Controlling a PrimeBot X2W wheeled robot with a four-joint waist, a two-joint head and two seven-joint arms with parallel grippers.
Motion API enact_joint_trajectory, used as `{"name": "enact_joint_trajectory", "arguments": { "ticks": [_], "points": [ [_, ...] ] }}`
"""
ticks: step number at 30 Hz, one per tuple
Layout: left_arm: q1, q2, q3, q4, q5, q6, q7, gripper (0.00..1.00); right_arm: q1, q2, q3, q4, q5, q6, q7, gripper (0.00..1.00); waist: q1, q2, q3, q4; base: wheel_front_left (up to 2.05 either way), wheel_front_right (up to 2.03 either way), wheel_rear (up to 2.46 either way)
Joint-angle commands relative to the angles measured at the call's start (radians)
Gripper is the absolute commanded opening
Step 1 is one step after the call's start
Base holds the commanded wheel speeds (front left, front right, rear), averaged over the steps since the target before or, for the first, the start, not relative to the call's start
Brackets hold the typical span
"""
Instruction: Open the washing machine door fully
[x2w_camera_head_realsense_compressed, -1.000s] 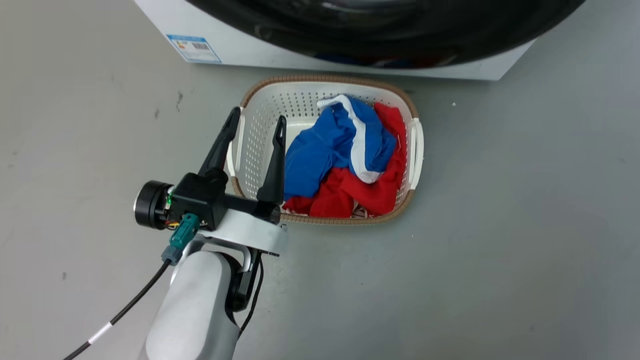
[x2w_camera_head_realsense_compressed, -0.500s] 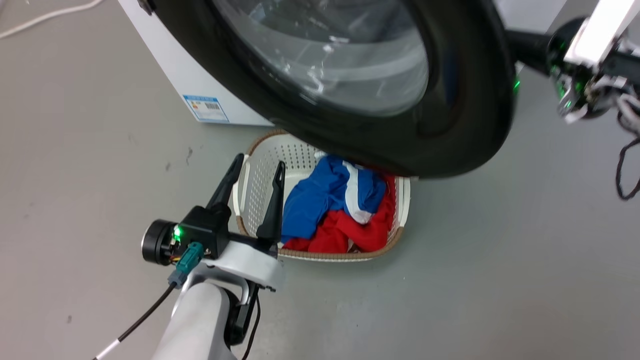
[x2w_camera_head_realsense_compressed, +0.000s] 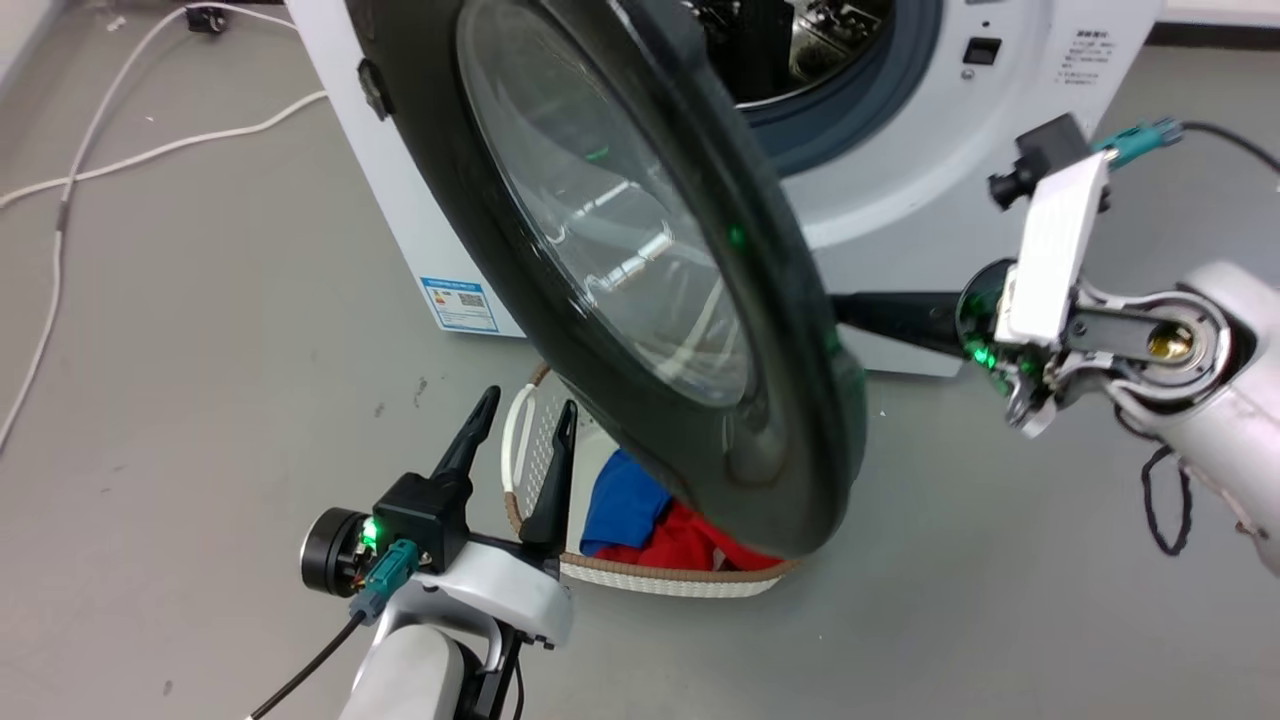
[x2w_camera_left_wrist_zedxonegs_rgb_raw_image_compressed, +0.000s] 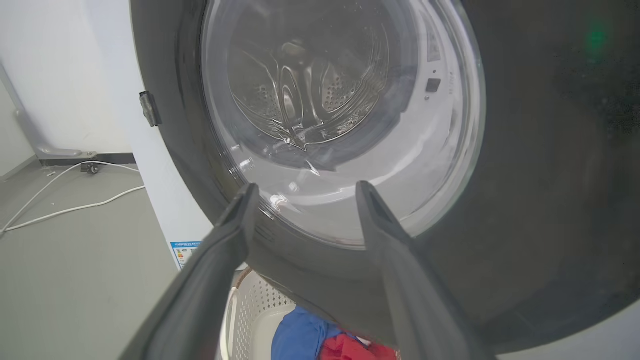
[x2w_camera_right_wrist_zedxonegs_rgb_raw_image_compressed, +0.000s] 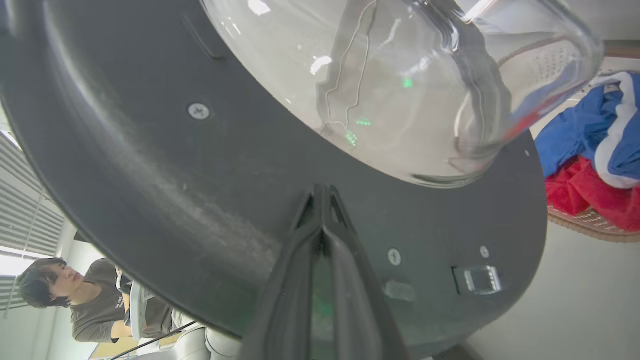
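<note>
washing machine door (x2w_camera_head_realsense_compressed: 600, 260) roughly half open; rest of swing remains. right gripper (x2w_camera_right_wrist_zedxonegs_rgb_raw_image_compressed: 320, 192) pinched together, empty, tips at its inner face. left gripper (x2w_camera_head_realsense_compressed: 530, 405) spread wide, lower left.

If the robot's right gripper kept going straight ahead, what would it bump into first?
The washing machine door. The right gripper points at its black inner side, just under the glass bulge, and may be touching it.
</note>
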Motion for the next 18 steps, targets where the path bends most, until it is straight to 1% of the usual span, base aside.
{"name": "enact_joint_trajectory", "arguments": {
  "ticks": [1, 4, 5, 10, 15, 18],
  "points": [
    [0.007, -0.001, -0.002, 0.001, -0.006, -0.002, -0.003, 1.00, 0.014, 0.004, 0.002, -0.007, 0.002, 0.003, -0.002, 0.00, 0.0001, 0.0000, -0.007, 0.008, 0.00, 0.00, 0.00],
    [0.012, -0.001, -0.006, 0.001, -0.005, -0.005, -0.003, 1.00, 0.021, -0.007, 0.051, -0.068, 0.034, 0.003, -0.030, 0.00, 0.0001, 0.0000, -0.012, 0.017, 0.00, 0.00, 0.00],
    [0.018, -0.001, -0.005, 0.001, -0.006, -0.004, -0.003, 1.00, 0.018, -0.014, 0.083, -0.102, 0.054, 0.003, -0.054, 0.00, 0.0001, 0.0000, -0.015, 0.020, 0.00, 0.00, 0.00],
    [0.021, -0.001, -0.009, 0.006, -0.008, -0.006, -0.003, 1.00, -0.001, -0.021, 0.162, -0.172, 0.105, 0.003, -0.111, 0.00, 0.0001, 0.0000, -0.021, 0.024, 0.00, 0.00, 0.00],
    [0.027, -0.001, -0.003, 0.006, -0.011, -0.005, -0.003, 1.00, -0.010, -0.025, 0.209, -0.217, 0.146, 0.003, -0.156, 0.00, 0.0001, 0.0000, -0.035, 0.022, 0.00, 0.00, 0.00],
    [0.030, -0.001, -0.002, 0.008, -0.010, -0.006, -0.003, 1.00, -0.007, -0.023, 0.220, -0.230, 0.156, 0.003, -0.174, 0.00, 0.0001, 0.0000, -0.042, 0.021, 0.00, 0.00, 0.00]
  ]
}}
